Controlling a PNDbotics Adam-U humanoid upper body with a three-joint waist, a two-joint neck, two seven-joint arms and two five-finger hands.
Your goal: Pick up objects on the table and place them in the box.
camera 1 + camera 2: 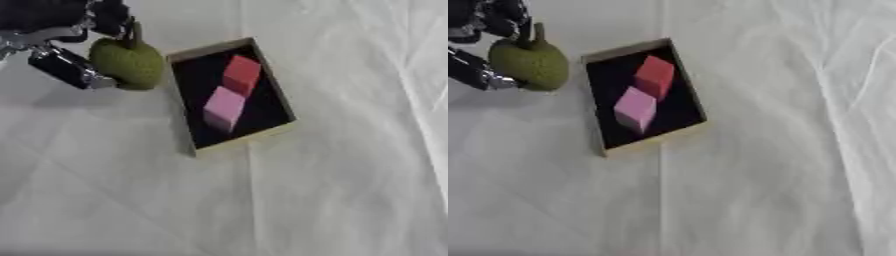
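A green pear-like fruit (129, 63) with a dark stem hangs at the upper left, just left of the box. My left hand (63, 64) is shut on it, fingers curled round its top and left side. The shallow box (199, 149) has a pale wooden rim and a black inside. It lies tilted in the upper middle of the table. Inside it rest a red block (241, 74) and, touching it below, a pink block (225, 108). My right hand shows in neither view.
A white, creased cloth (332, 190) covers the table all round the box. Its folds run down the right side.
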